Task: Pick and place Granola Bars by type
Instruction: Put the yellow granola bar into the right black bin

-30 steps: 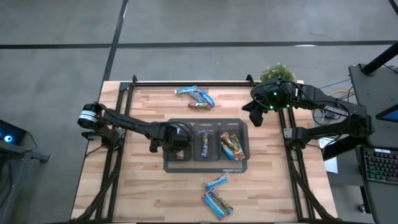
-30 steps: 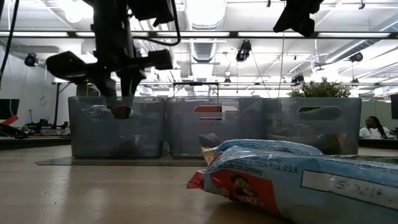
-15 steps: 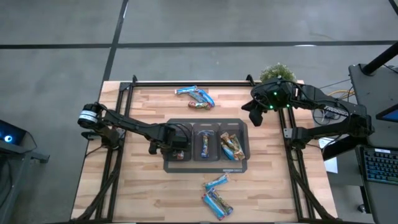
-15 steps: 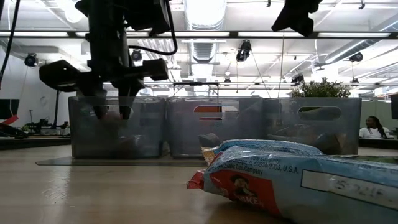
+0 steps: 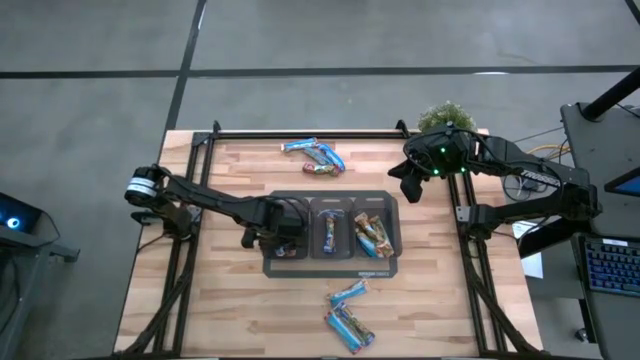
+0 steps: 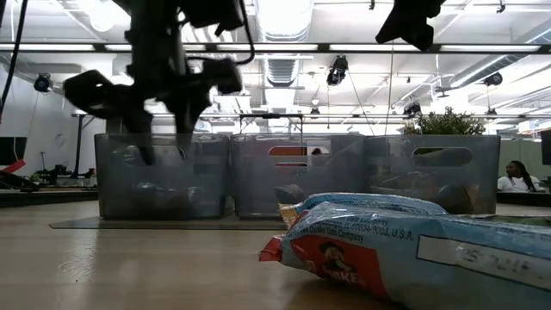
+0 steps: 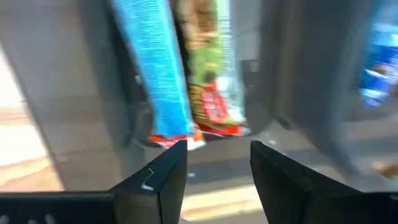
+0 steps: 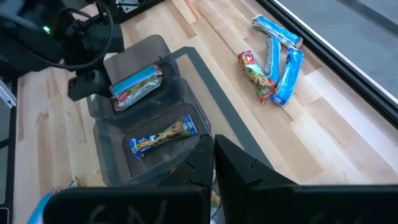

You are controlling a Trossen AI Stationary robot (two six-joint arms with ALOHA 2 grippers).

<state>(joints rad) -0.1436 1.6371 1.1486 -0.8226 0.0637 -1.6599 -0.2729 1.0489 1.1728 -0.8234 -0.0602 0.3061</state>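
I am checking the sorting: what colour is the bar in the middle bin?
Dark blue with a brown granola picture, best seen in the right wrist view: the bar in the middle bin.

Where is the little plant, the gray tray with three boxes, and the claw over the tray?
plant (image 5: 447, 114), high view, leafy top.
gray tray (image 5: 391, 268), high view, bare front corner of its rim.
left claw (image 5: 285, 238), high view, between its fingertips, over the left box.

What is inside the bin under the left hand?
The left bin holds two bars lying side by side, one light blue and one green and red. The left hand above it covers part of the floor.
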